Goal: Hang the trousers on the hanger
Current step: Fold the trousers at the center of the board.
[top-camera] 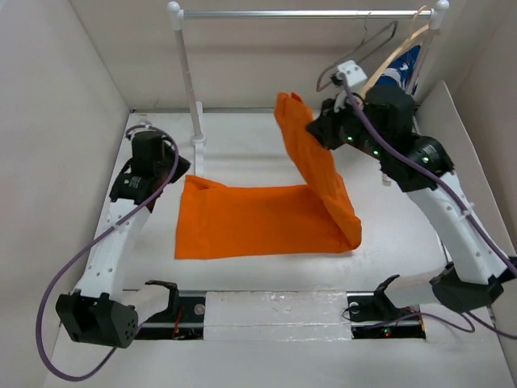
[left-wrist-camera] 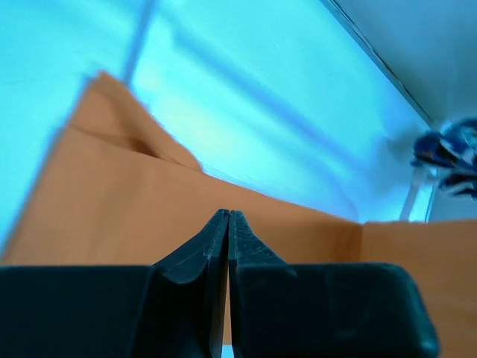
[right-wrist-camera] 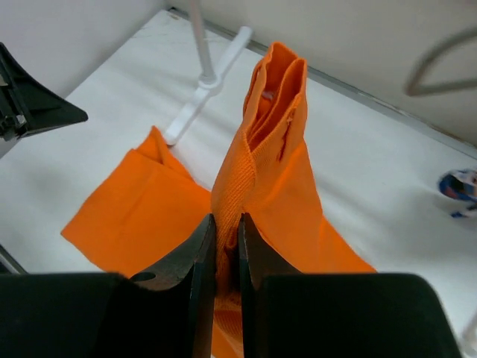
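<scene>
Left arm (top-camera: 113, 242) reaches forward and low, left gripper (left-wrist-camera: 227, 218) closed, fingers flush together. Right arm (top-camera: 452, 218) raised, elbow bent, wrist angled left; right gripper (right-wrist-camera: 226, 224) clamped on trousers (right-wrist-camera: 272, 156).

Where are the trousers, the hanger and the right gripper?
trousers (top-camera: 258, 218), top external view, the flat lying half
hanger (right-wrist-camera: 411, 86), right wrist view, rounded wire corner
right gripper (right-wrist-camera: 227, 224), right wrist view, between the closed jaws' tips

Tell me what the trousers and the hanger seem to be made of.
The trousers: woven cloth, matte orange; a ribbed weave shows and it folds softly. The hanger: probably metal wire, thin, grey, bent in smooth curves; finish too small to judge.
</scene>
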Motion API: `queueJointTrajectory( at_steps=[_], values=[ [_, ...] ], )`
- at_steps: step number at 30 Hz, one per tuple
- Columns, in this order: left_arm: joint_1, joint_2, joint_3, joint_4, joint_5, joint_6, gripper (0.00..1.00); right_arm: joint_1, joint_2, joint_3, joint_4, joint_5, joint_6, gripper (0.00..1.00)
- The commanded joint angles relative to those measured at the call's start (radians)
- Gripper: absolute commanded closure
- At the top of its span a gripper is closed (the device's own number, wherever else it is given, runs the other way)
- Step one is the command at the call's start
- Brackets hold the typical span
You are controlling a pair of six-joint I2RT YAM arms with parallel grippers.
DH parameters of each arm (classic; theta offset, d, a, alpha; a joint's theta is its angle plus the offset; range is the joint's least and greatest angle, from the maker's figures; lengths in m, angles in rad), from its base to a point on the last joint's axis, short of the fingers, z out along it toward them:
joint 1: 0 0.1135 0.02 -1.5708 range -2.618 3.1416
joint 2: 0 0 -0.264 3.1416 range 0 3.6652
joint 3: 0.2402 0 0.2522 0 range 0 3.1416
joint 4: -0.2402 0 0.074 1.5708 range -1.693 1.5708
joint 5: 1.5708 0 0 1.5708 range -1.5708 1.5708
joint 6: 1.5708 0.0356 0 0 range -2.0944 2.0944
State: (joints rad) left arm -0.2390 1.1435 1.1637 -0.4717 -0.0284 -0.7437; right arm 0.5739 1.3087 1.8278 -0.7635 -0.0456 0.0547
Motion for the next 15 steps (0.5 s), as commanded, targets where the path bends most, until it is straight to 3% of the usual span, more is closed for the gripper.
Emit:
queueJointTrajectory(
  at_steps=[1,6,13,15],
  values=[
    [0.155,-0.048,-0.058,-0.042,0.113,0.069,1.00,0.125,0.070,0.083,0.187,0.113,0.025,1.00],
    [0.254,-0.083,-0.072,-0.061,0.101,0.066,1.00,0.263,0.254,0.151,0.273,0.118,0.027,1.00],
    [0.331,-0.102,0.017,-0.114,-0.105,0.093,0.98,0.472,0.524,0.215,0.366,0.106,0.043,1.00],
    [0.365,-0.099,0.056,-0.151,-0.148,0.101,0.95,0.532,0.592,0.217,0.415,0.021,0.059,0.66]
  ],
)
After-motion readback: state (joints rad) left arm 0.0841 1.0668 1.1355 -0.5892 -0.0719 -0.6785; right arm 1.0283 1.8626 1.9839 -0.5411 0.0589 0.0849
